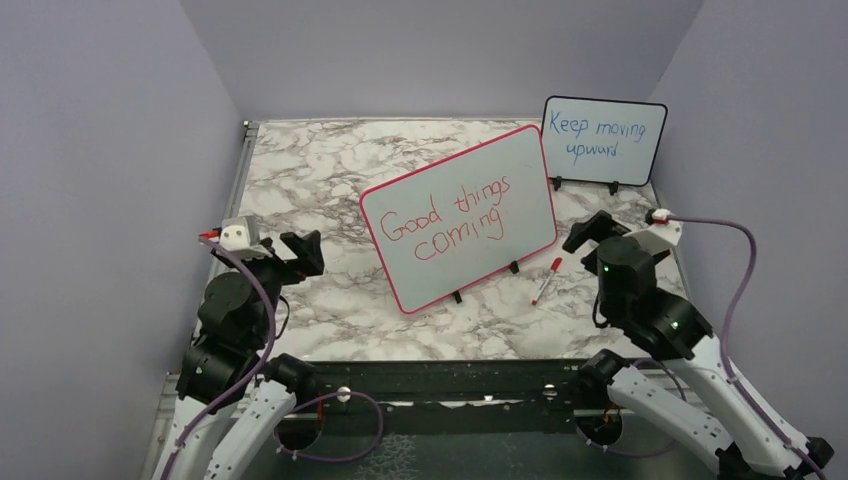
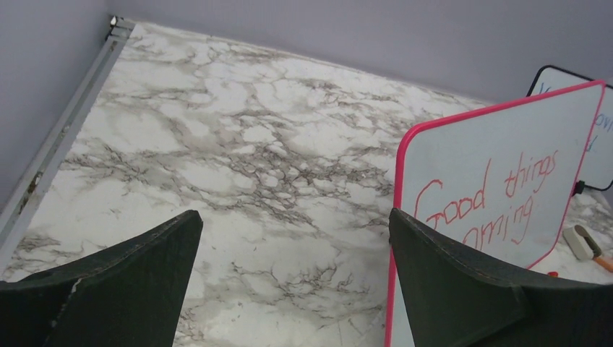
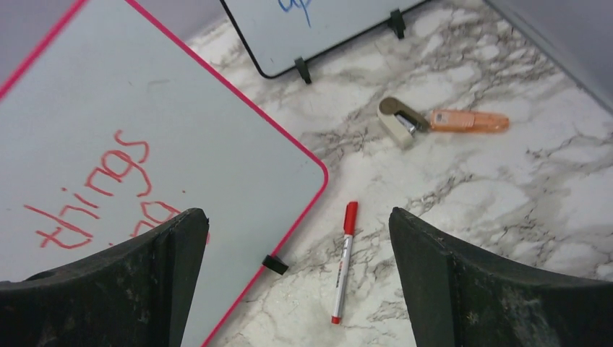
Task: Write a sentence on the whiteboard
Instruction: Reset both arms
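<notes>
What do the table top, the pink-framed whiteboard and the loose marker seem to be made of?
Table top: probably marble-print laminate; grey veins on white, flat and low-sheen.
Whiteboard: smooth white panel, likely coated, in a thin red-pink plastic-looking frame.
Marker: white plastic barrel, red cap, by its look.

I'm working in a robot lab cell. Plain lilac walls point(image 1: 110, 130) box in a marble-patterned table point(image 1: 330, 320) on a metal frame point(image 1: 430, 385).

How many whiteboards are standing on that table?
2. The red-framed whiteboard stands in the middle of the table; the black-framed board stands behind it, at the far right corner. No others seem hidden.
</notes>
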Tool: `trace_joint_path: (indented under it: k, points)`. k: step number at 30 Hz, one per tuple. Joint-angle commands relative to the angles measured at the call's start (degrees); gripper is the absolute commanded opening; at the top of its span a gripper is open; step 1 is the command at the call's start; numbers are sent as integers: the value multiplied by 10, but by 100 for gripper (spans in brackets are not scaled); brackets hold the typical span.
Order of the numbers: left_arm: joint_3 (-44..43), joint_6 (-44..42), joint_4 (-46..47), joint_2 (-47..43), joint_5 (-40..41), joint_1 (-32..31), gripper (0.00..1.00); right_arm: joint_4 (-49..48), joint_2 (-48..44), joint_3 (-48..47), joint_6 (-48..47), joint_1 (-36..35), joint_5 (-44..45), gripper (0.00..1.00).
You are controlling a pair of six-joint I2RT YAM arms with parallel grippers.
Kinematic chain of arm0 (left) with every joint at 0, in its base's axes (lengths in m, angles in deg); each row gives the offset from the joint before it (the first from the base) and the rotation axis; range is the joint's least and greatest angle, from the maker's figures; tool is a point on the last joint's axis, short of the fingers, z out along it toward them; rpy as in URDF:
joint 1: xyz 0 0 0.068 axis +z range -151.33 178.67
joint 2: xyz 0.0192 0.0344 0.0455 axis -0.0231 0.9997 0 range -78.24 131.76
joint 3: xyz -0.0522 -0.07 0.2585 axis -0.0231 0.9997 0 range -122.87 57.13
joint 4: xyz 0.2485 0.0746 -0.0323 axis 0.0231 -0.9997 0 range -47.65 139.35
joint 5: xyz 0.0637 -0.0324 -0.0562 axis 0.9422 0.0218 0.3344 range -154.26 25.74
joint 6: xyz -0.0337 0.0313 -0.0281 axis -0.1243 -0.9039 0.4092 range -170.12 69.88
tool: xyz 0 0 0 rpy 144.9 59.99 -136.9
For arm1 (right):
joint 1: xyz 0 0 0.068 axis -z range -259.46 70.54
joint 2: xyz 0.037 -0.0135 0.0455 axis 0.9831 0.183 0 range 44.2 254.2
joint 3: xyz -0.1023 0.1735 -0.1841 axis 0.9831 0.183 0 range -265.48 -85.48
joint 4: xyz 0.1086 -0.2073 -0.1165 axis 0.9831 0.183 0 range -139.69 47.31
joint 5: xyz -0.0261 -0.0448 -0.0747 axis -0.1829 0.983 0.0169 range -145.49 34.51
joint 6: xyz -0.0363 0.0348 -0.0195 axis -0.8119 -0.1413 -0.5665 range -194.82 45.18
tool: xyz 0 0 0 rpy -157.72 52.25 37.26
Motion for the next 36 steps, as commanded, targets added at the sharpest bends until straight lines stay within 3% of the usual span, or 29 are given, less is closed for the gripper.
trace_joint_path:
  k: [1, 5, 15, 36]
  points:
    - [-40, -28, -10, -35, 1, 2, 99, 17, -55, -46, -138, 2, 23, 100]
    - [-45, -29, -10, -60, 1, 2, 99, 32, -103, -89, -185, 2, 3, 100]
    - [53, -1, 17, -169, 51, 2, 99, -95, -253, 21, -284, 2, -18, 100]
    - [57, -4, 17, -195, 57, 2, 99, -92, -243, 34, -276, 2, -15, 100]
